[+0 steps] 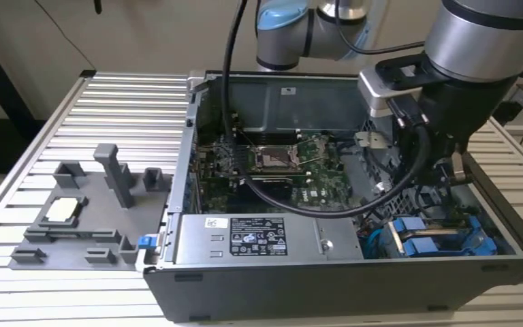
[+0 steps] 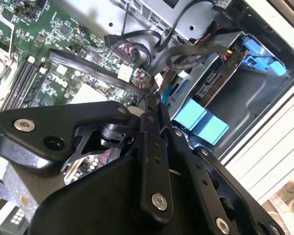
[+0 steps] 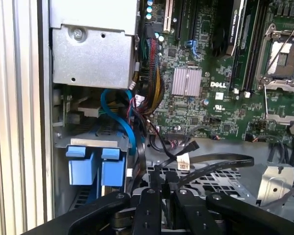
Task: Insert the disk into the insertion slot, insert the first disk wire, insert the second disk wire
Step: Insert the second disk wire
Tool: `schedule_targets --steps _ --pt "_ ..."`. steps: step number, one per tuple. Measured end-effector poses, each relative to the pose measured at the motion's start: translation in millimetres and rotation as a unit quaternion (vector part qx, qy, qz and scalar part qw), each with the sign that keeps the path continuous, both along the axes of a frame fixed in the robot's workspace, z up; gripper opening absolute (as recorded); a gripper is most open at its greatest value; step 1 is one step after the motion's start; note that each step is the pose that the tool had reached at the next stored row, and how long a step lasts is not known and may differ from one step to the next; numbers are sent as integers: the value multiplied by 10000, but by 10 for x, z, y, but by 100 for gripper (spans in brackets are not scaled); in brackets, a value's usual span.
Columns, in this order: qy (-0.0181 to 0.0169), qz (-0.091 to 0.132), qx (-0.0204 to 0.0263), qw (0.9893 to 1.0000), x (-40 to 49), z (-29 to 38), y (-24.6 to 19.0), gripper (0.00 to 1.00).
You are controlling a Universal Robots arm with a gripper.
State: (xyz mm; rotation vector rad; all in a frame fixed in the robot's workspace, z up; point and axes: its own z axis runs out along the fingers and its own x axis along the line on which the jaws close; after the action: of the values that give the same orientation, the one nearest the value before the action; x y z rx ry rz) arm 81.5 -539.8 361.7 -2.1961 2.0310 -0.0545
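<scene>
Pincer (image 3: 162, 182) fingers are nearly closed with a small gap left between their tips, and they are most likely pinching the flat black cable (image 3: 220, 161) running between them. In the second wrist view the pincer (image 2: 149, 105) is hanging low inside the open grey metal computer case (image 1: 271, 289), just above the drive bay.

Sitting in that bay is the disk in its bright blue plastic carrier frame (image 1: 425, 242), at the corner of the case nearest the camera on the exterior view's right; its two blue tabs (image 3: 94, 164) are sticking out of the slot in the first wrist view, and in the second wrist view the disk (image 2: 218, 81) is lying in the grey cage with blue tabs (image 2: 200, 120) at its end. A thin blue cable (image 3: 118, 115) is curving from beside the tabs up toward the silver metal power supply box (image 3: 90, 49).

Next to the bay the green motherboard (image 1: 284, 170) is lying with its empty processor socket (image 1: 275, 157) open. A thick black hose (image 1: 334, 208) is looping from the arm across the board.

On the ribbed aluminium surface (image 1: 107, 109), at the exterior view's left of the case, a grey plastic fixture tray (image 1: 84, 211) is standing.
</scene>
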Motion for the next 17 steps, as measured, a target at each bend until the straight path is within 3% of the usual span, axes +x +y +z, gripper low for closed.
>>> schedule_targets --steps 7,14,17 --pt "240 0 -24 9997 170 -5 -114 16" --pt "380 -1 -67 9993 283 -6 -266 16" --pt "465 -1 -94 9989 371 -10 -294 16"
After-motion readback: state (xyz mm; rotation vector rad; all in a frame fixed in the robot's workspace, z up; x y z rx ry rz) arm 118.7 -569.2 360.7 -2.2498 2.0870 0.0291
